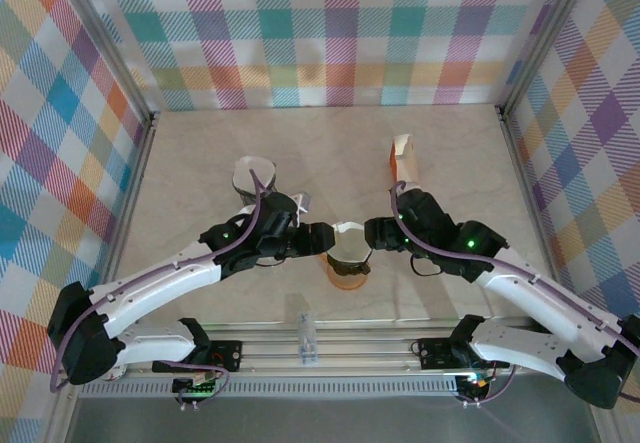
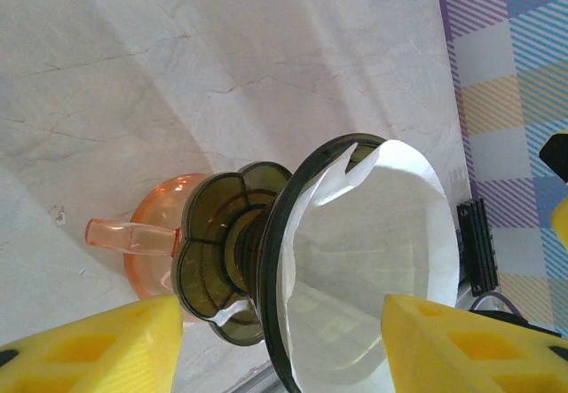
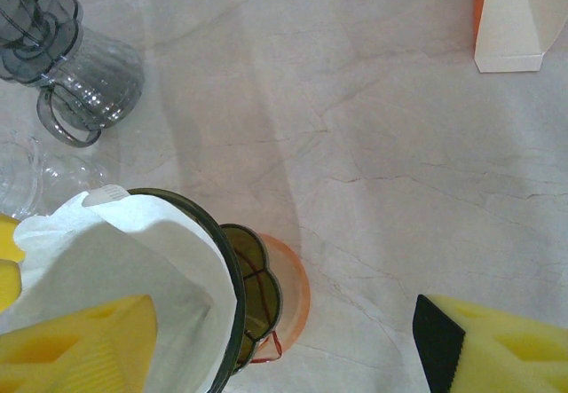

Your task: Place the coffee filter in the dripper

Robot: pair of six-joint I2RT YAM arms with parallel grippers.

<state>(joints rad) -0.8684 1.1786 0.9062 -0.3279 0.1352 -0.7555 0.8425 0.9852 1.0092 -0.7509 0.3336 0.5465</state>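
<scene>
The filter (image 2: 373, 233) sits crumpled in the dripper (image 2: 222, 251) at near centre, and with my left gripper (image 2: 280, 349) and right gripper (image 3: 288, 340) both spread open flanking it, a finger could snag the paper out.

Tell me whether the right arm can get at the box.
Probably yes. The box stands on the table just beyond the right gripper, which is open and empty, and nothing lies between them. It would have to back away from the dripper first.
</scene>
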